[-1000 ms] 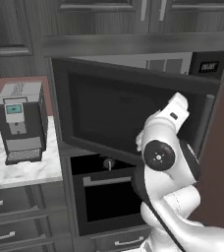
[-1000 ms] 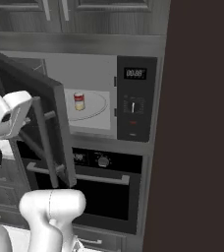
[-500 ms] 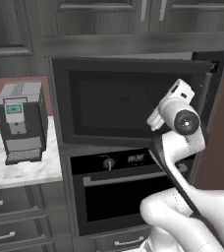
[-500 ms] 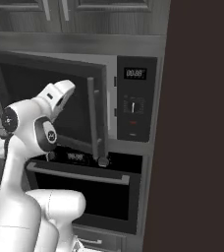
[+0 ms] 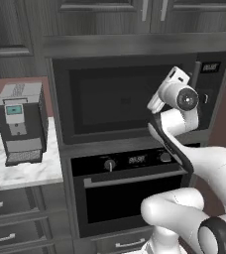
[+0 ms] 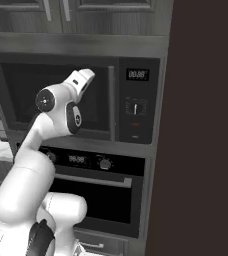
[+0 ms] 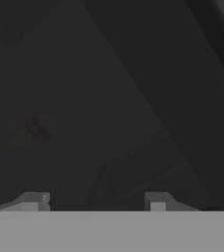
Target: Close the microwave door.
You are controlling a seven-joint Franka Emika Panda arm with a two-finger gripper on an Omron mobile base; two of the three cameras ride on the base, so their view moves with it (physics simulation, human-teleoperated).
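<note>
one white arm reaches up from the mobile base toward the microwave door (image 5: 122,101), which lies flush with the dark cabinet front and looks shut, its glass window dim. the gripper (image 7: 94,199) is pressed close against that glass: from the hand camera two small finger tips stand apart with dark pane between them, holding nothing, the gap moderate rather than wide. the hand meets the door toward its 3 o'clock edge, near the vertical bar handle (image 6: 111,102), likely because a push far from the hinge side swings the panel most easily. the microwave (image 6: 81,97) sits built in above the oven (image 5: 130,191), its control panel (image 6: 136,102) with display and dial at 3 o'clock of the door. a grey coffee machine (image 5: 21,121) stands on the marble counter (image 5: 21,171) at 9 o'clock, well apart from the work. judging by the flush fit, the task seems all but finished; whether the latch has caught cannot be told.
</note>
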